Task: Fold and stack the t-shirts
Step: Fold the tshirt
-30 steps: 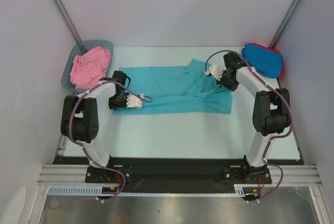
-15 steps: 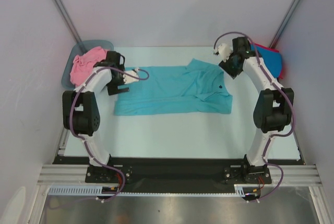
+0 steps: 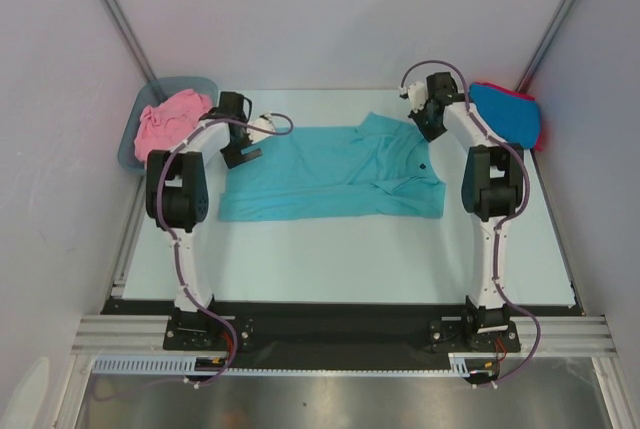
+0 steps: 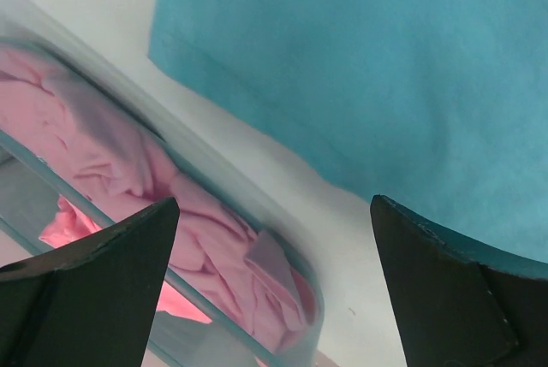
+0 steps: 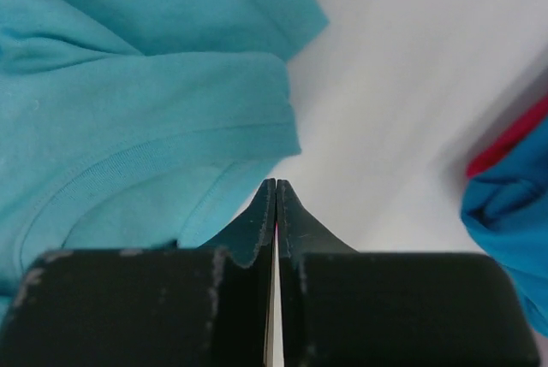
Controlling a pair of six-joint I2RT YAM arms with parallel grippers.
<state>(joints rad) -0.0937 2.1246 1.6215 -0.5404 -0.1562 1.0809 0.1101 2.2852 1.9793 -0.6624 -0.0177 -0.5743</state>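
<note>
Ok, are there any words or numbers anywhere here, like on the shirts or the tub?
No words or numbers can be read in any view.
Teal t-shirt: one tiny dark mark near its right end, too small to tell whether it is writing.
Pink t-shirt, bright blue t-shirt, tub: plain, no writing shows.

Left tool (image 4: 274, 204) off teal t-shirt (image 3: 330, 174), spread wide; right tool (image 5: 275, 187) shut, close beside it.
</note>
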